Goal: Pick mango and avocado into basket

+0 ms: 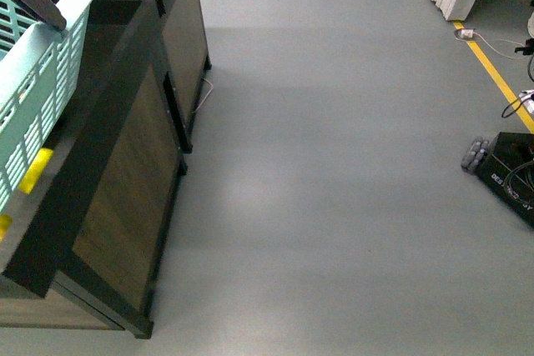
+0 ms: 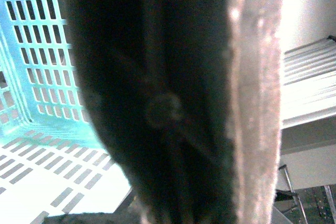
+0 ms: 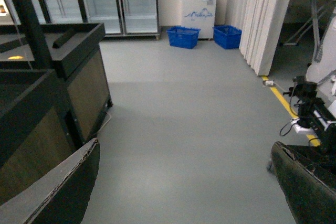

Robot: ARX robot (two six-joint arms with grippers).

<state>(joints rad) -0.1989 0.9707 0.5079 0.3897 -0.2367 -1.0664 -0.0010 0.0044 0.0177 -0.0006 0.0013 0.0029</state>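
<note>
We see a grey floor [image 1: 334,164] running ahead. Along its left side stand dark wooden display stands [image 1: 125,206], 1 behind the other. A yellow line [image 1: 501,81] marks the floor on the right, and just beside it lies a black case [image 1: 513,174] with cables trailing over it. In the right wrist view, glass-door fridges [image 3: 100,1] line the far wall. A small white freezer [image 3: 198,3] with a blue lid stands next to them, with 2 blue crates [image 3: 183,37] at its foot. A white curtain [image 3: 262,14] hangs to the right.
</note>
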